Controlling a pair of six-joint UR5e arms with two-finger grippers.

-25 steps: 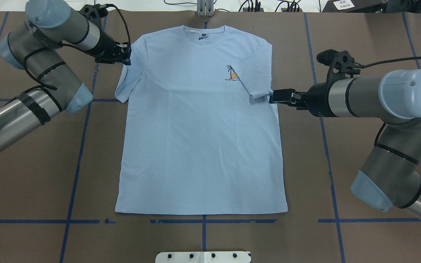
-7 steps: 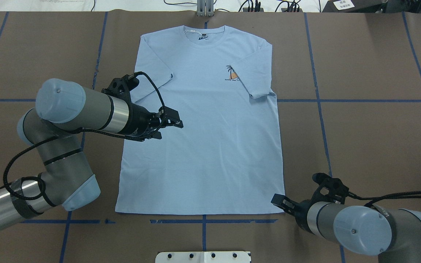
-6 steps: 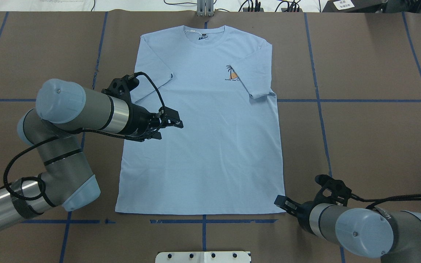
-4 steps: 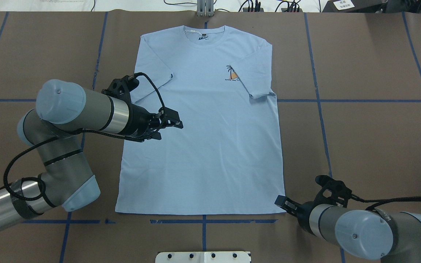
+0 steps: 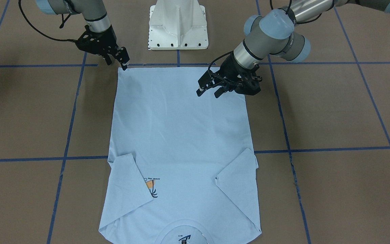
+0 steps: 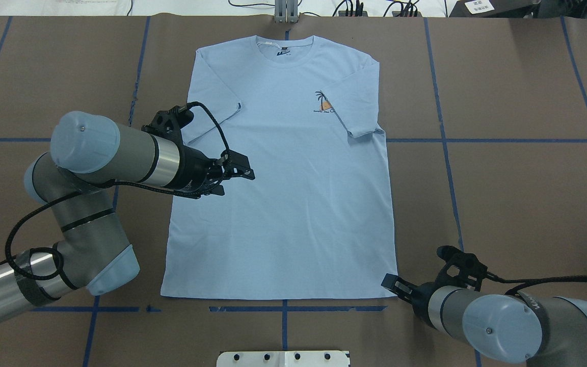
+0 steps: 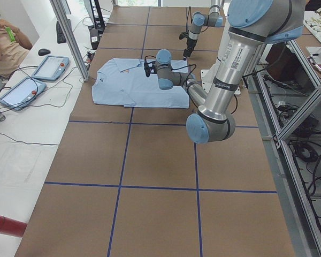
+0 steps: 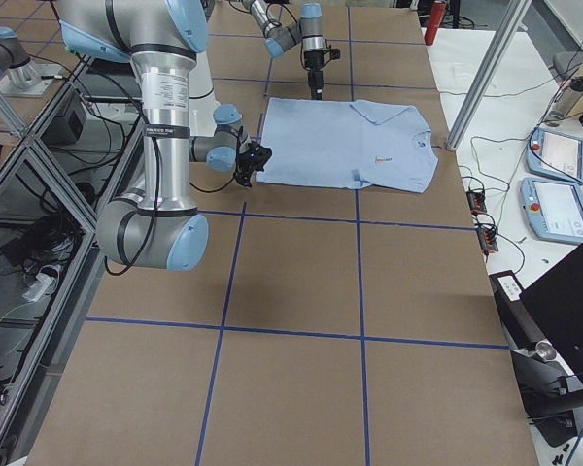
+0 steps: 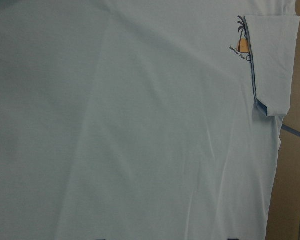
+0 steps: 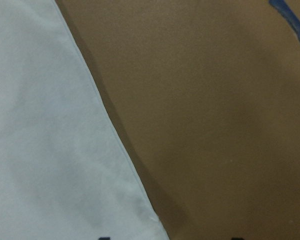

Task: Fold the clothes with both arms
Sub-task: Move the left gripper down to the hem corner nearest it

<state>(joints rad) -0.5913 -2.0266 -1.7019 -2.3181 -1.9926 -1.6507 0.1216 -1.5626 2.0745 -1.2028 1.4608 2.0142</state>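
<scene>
The light blue T-shirt (image 6: 281,173) lies flat on the brown table, chest up, collar at the far side. Both sleeves (image 5: 237,173) are folded in over the body, and one covers part of the palm-tree print (image 6: 324,103). My left gripper (image 6: 235,182) hovers open over the shirt's left middle with nothing between its fingers (image 5: 201,90). The left wrist view shows cloth (image 9: 130,125), the print and a strip of table. My right gripper (image 6: 393,285) sits open at the near right hem corner (image 10: 150,220), which lies between its fingertips in the right wrist view.
The white pedestal base (image 5: 178,27) stands at the robot's side of the table, just beyond the hem. Blue tape lines (image 6: 446,153) grid the brown surface. A metal post (image 6: 286,10) and cables stand behind the collar. Tablets (image 7: 51,67) lie on a side bench.
Since 3.5 s ago the left sleeve has been folded in, and the left gripper has moved over the shirt's middle. The right gripper went from the sleeve down to the hem corner.
</scene>
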